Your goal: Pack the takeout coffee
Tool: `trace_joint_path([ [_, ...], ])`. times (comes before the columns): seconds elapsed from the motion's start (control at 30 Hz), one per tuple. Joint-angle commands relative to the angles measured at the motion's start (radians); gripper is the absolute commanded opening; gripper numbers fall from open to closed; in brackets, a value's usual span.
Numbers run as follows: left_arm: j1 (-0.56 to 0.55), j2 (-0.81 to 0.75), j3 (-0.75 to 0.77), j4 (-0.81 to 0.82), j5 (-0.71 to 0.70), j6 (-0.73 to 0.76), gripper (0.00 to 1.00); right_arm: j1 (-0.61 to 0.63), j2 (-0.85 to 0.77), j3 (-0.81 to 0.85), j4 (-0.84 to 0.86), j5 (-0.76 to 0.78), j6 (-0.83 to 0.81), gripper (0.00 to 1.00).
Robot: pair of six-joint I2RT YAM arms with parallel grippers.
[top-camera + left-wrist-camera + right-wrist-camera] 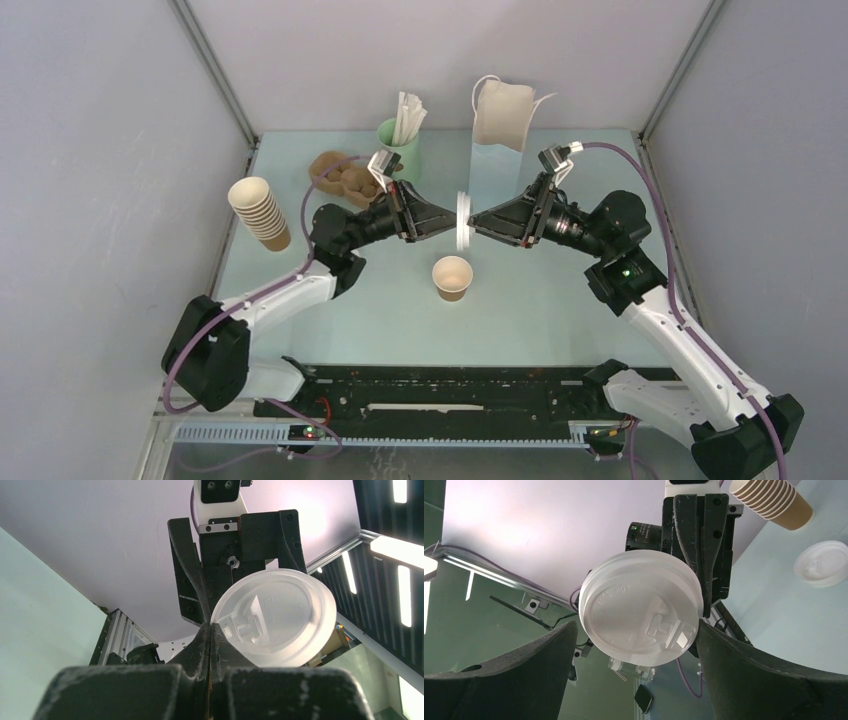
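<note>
The small brown paper cup (452,277) of the takeout coffee stands upright on the table, its mouth open. Above it, a round white plastic lid (462,220) hangs on edge in the air. My left gripper (448,222) is shut on the lid's rim, fingertips pinched together (211,626) at the edge of the lid (275,617). My right gripper (476,220) faces it from the right and is open. In the right wrist view the lid (640,612) fills the gap at that gripper (636,630), close to the right finger (734,670). I cannot tell if they touch.
A white paper bag (505,112) with handles stands at the back. A mint-green cup with white sticks (400,140) and a brown tray (340,175) sit back left. A stack of brown cups (262,212) lies at the left, with another white lid (824,564) on the table near it.
</note>
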Motion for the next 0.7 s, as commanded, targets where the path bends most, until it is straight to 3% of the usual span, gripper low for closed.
trace_joint_path([
  [0.0, -0.009, -0.036, 0.027, -0.025, 0.002, 0.052, 0.0, 0.001, -0.006, 0.032, 0.029, 0.002, -0.015, 0.96],
  [0.53, -0.009, -0.074, 0.036, -0.129, -0.009, 0.114, 0.0, 0.006, -0.017, 0.032, -0.015, 0.016, -0.056, 0.93],
  [0.67, -0.009, -0.078, 0.037, -0.146, -0.007, 0.127, 0.0, 0.006, -0.016, 0.032, -0.011, 0.011, -0.052, 0.87],
])
